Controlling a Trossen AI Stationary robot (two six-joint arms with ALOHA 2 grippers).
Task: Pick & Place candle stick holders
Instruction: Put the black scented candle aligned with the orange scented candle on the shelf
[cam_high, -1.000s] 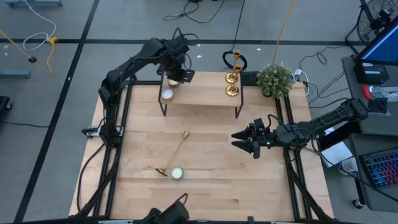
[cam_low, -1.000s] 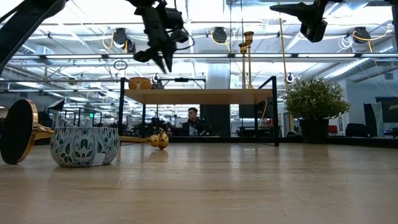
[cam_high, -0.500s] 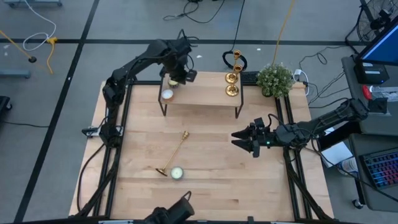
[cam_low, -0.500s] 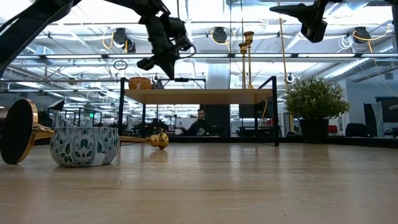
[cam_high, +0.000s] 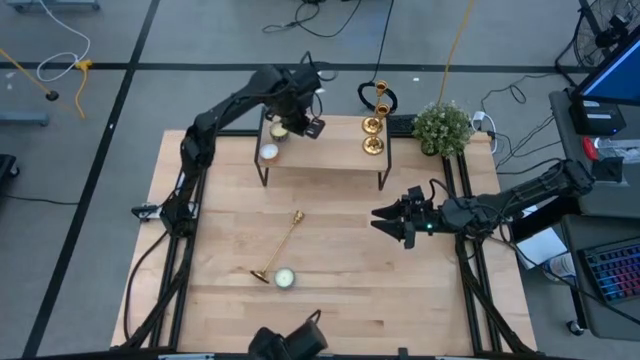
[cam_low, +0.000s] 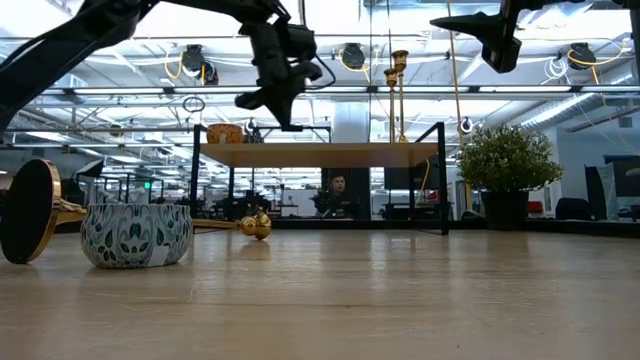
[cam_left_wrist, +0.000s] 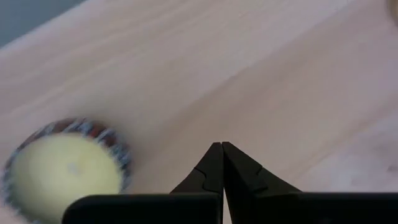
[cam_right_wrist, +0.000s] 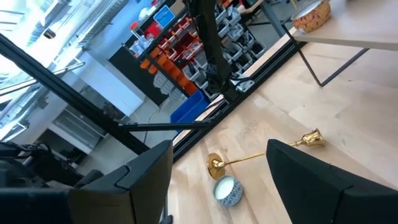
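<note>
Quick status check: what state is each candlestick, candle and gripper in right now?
Left gripper: shut, empty, above the shelf.
Right gripper: open, empty, hovering over the table.
Fallen candlestick: lying flat on the table.
Two shelf candlesticks: upright.
Patterned tin candle: upright beside the fallen candlestick's base.
Shelf candles: sitting upright.

Lighting: I see even, bright overhead light on the tabletop (cam_high: 340, 250), shadows faint. Low view: ceiling lamps (cam_low: 352, 55) glare. Left wrist view: candle tin (cam_left_wrist: 65, 168) blurred, out of focus.
</note>
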